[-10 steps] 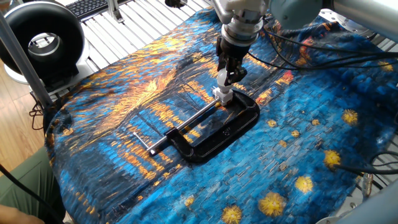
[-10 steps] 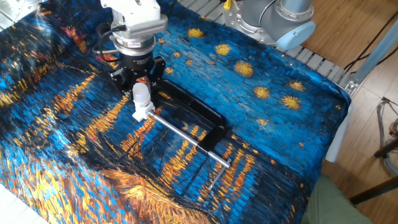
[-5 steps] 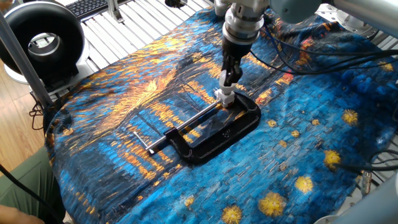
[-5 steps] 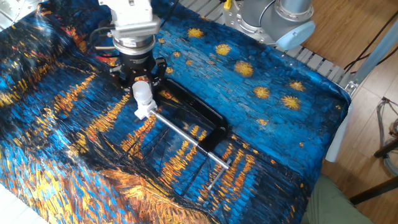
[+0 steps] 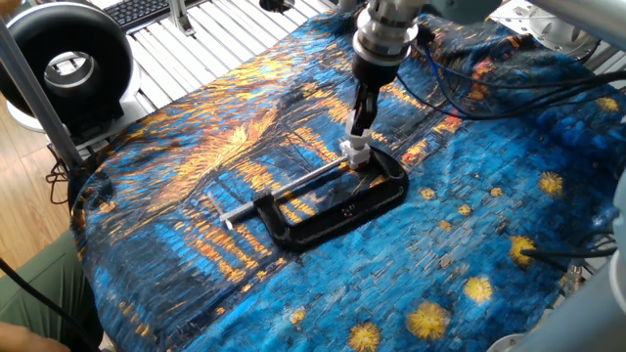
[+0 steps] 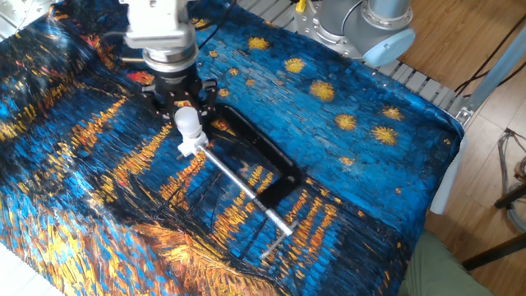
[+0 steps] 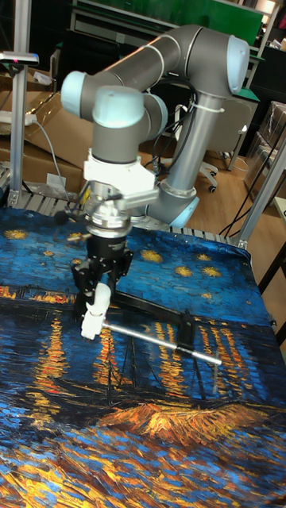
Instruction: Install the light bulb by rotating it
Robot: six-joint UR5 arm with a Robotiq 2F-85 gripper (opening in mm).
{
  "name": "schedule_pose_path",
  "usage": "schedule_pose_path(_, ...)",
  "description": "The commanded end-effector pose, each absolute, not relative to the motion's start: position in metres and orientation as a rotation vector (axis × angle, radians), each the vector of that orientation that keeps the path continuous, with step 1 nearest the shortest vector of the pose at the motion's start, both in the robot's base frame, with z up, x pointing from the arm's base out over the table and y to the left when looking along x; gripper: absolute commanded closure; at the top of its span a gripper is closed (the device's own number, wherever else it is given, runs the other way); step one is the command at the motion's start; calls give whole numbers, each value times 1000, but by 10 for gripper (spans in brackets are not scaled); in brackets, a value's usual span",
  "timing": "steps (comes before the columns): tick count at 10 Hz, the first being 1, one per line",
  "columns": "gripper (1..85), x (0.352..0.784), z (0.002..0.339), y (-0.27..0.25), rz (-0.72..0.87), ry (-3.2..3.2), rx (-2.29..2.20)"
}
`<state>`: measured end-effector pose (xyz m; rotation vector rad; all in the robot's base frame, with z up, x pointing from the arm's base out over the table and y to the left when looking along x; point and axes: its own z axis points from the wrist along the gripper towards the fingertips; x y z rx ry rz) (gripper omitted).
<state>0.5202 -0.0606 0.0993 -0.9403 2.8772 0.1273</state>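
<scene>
The light bulb (image 6: 188,120) is held upright between the closed fingers of the gripper (image 6: 186,113), seated on the socket block (image 6: 191,146) at the C-clamp's (image 6: 255,156) 10 o'clock end. Screwing-in appears underway; further wrist rotation with light downward pressure is likely called for.

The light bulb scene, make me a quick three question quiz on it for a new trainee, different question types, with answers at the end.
1. True or false: the gripper is shut on the light bulb.
2. Multiple choice: what holds the white socket block in place? A) a wooden vise B) a black C-clamp C) tape
3. Fill in: the table is covered by a blue and orange painted ____.

Key:
1. True; the fingers close around the bulb from above.
2. B, the black C-clamp, whose silver screw rod presses against the block.
3. Cloth.
</scene>
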Motion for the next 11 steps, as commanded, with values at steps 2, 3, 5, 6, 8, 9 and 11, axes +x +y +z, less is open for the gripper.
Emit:
schedule_pose_path(2, 843, 527, 94, -70, 164, 2944, -584)
schedule_pose_path(3, 843, 527, 92, -72, 153, 2956, -537)
schedule_pose_path(5, 843, 528, 89, -71, 155, 2974, -461)
schedule_pose_path(6, 843, 527, 90, -71, 161, 2985, -426)
schedule_pose_path(8, 843, 525, 93, -73, 174, 2994, -378)
schedule_pose_path(9, 843, 526, 93, -72, 173, 2998, -355)
schedule_pose_path(11, 843, 527, 90, -68, 166, 3009, -292)
